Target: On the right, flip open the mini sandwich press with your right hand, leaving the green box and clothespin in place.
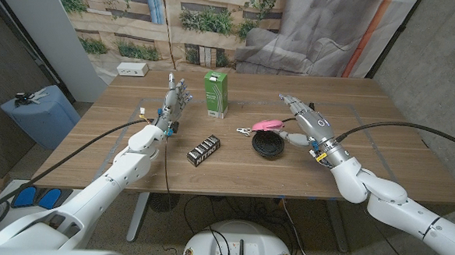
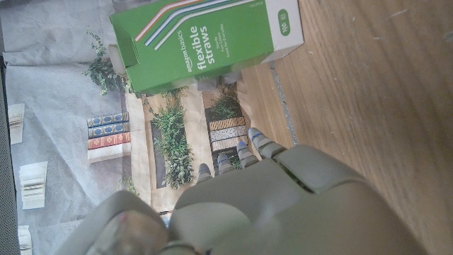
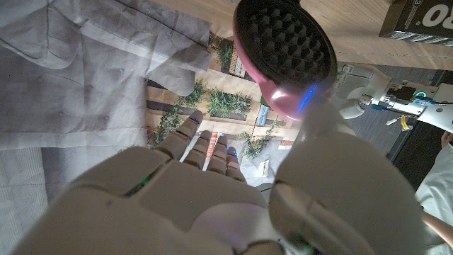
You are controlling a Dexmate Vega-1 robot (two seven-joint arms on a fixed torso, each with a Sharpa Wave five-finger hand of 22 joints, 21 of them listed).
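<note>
One pink lid of the mini sandwich press (image 1: 267, 137) stood raised just beside the thumb of the right hand (image 1: 306, 121), fingers spread and gripping nothing, seemingly propping it open, while the green box (image 1: 215, 93) and clothespin (image 1: 244, 131) sat beyond on the bench (image 1: 383, 136)

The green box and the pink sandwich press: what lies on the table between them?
In the head view, a clothespin lies between the green box and the sandwich press, close beside the press.

Box (image 1: 215, 93) behind, clothespin (image 1: 244, 131) just left of sandwich press (image 1: 269, 139), battery pack (image 1: 204, 150) front-left
</note>
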